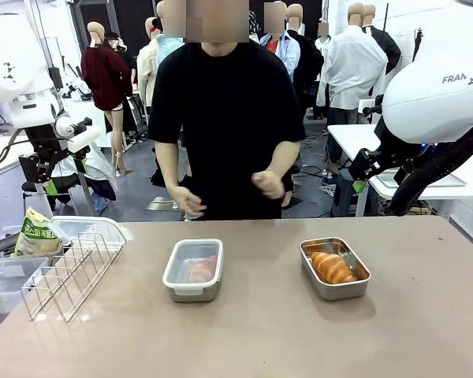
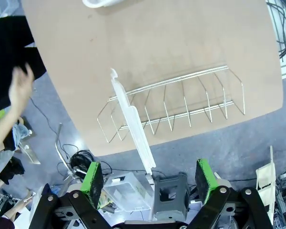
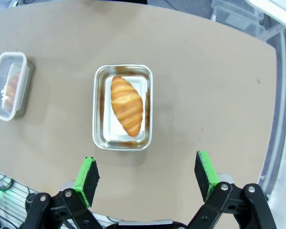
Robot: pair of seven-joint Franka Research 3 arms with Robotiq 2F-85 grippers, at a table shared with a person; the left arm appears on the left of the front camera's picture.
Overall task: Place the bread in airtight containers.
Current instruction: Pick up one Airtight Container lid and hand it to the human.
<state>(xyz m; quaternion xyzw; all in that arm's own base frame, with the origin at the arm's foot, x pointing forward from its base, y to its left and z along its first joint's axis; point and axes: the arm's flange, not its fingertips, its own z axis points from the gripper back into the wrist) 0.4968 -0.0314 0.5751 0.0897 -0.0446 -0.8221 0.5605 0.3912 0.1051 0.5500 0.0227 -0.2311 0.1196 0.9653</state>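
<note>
bench: tan flat-topped bench [image 1: 268,331] carrying a silver wire rack [image 1: 71,273], which is sitting at its left edge | bins: clear plastic bins [image 1: 94,229] standing just left of the rack | bag: yellow-green printed snack bag [image 1: 35,236] leaning upright among the bins | person: person in black T-shirt [image 1: 221,118] standing at the far side

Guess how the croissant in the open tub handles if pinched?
The croissant looks flaky and ridged, so probably light and crushable; a hard pinch would likely dent it. It lies loose in the shallow tub, so a push may just slide it to the wall.
</note>
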